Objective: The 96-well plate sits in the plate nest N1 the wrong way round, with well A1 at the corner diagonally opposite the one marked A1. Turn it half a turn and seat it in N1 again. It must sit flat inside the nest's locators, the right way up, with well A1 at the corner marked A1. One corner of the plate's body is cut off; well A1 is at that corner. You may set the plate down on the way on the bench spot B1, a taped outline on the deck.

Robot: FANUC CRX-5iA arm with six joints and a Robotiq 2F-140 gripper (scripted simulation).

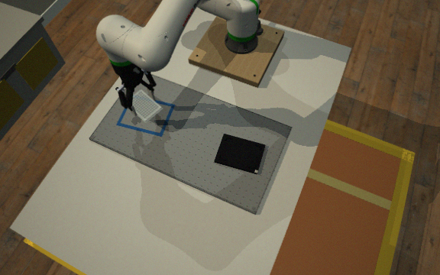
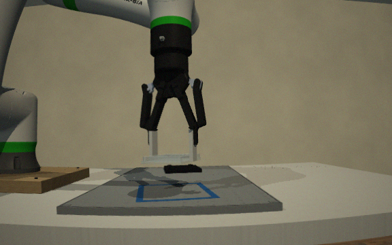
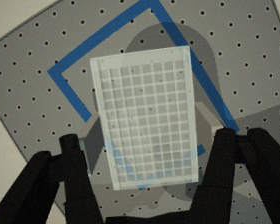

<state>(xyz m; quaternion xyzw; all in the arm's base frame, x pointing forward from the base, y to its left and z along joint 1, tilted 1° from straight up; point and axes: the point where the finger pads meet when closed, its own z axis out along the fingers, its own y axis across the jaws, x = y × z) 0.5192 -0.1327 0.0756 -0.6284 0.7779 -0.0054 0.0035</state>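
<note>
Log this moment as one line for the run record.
tool: shut on plate | plate: lifted, level, above B1 outline | nest N1: vacant | phase: carrying plate

Hidden, cropped or unresolved items:

- Plate: cut-off corner not resolvable in any view. Well lettering too small to read.
- Fingertips: contact with the plate's edges pale and blurred in the exterior view.
- Nest: locators not distinguishable from above. Pale corner mark too small to read. In the exterior view, only a dark strip shows beyond the plate.
- Arm: upper links cropped by the top edge in the top and exterior views.
- Cabinet: cut off at the left edge.
- Counter: near corner cropped at the bottom.
</note>
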